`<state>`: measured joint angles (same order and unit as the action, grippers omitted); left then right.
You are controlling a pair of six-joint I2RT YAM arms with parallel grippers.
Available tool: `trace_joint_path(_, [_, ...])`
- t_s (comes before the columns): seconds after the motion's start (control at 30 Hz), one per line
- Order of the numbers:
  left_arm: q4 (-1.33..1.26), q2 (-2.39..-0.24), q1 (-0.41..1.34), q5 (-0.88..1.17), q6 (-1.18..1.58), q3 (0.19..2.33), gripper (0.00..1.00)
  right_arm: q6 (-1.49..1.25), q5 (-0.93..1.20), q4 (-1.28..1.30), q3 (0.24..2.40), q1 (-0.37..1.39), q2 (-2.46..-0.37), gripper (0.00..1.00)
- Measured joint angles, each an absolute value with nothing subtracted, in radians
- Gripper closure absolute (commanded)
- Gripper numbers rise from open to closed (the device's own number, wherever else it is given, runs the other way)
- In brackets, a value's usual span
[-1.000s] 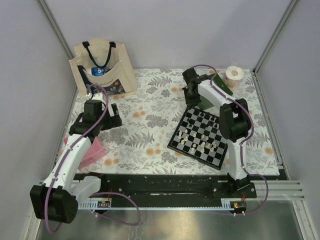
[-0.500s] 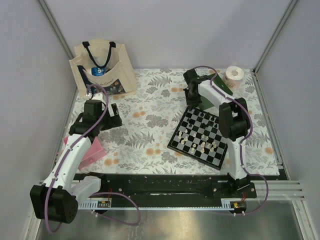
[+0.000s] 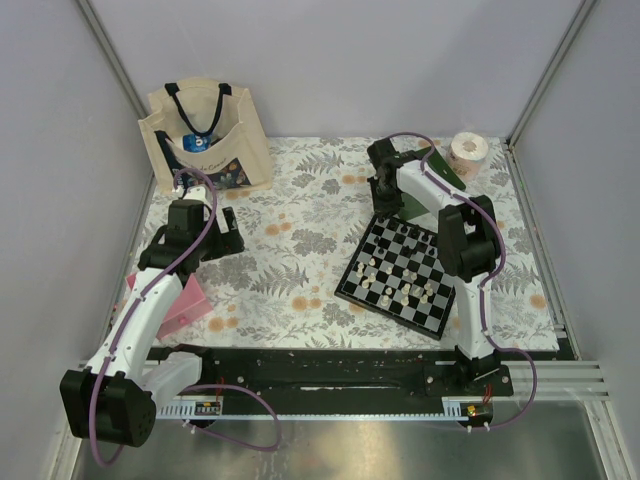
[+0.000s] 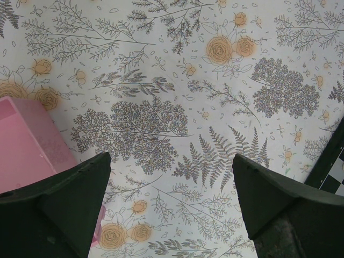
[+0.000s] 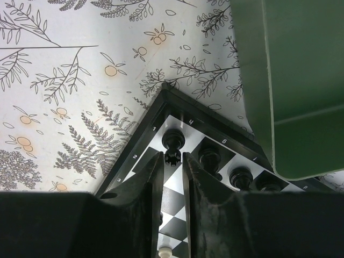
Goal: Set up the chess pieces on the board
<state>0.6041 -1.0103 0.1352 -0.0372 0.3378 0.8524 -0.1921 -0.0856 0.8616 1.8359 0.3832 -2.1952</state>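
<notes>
right gripper [image 5: 172,161]: jaws narrow round tiny black chess piece [image 5: 173,156], lower centre; we cannot tell grip | left gripper [image 4: 171,158]: wide open, empty | risk: careless withdrawal topples adjacent black piece [image 5: 173,141] on black-and-white checkered board [image 5: 215,129]

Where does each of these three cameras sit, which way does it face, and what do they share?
Top external: above, behind the arm bases, looking down over the floral cloth; both arms, left gripper and right gripper show.
Left wrist: faces down at cloth and a pink object; its spread fingers show.
Right wrist: faces down at a board corner; its fingers flank a black piece.
Shared: all three catch the board; top and right wrist, the green tray.
</notes>
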Motion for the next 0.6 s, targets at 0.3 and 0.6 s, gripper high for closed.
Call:
trace_joint_path(0.3, [0.604,-1.01,0.135,-0.037,0.337,0.853,0.01,-0.192,-0.085,0.862,1.836,0.383,-2.195,0.65])
trace_joint_path(0.6, [0.604,-1.01,0.135,-0.037,0.337,0.853,0.01,-0.191,-0.084,0.87,1.843,0.383,-2.177,0.58])
